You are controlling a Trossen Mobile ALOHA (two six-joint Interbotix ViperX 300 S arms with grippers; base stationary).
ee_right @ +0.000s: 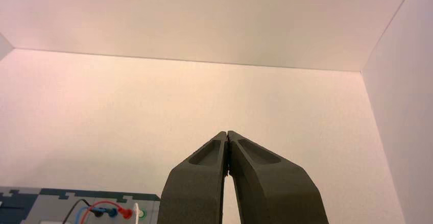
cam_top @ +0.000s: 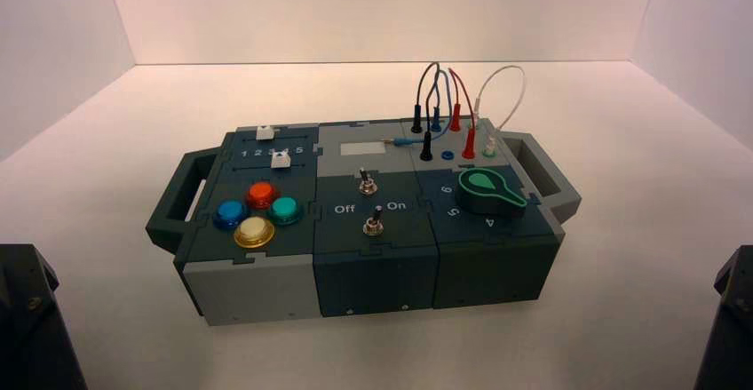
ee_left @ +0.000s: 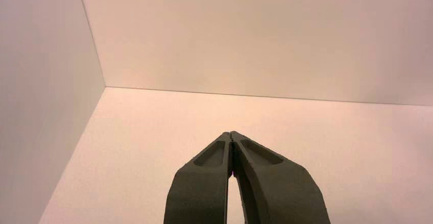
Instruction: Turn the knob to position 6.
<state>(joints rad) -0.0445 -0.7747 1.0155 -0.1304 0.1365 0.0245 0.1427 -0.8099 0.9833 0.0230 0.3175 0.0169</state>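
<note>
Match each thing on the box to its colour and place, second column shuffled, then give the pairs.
1. rotary knob
2. round push buttons
3. toggle switches
4. left gripper and right gripper

A. metal, in the box's middle section
B. both with fingers shut, away from the knob
C. dark with a green rim, on the box's right part
D. red, blue, green and yellow, on the box's left part

Pairs: 1-C, 2-D, 3-A, 4-B
</note>
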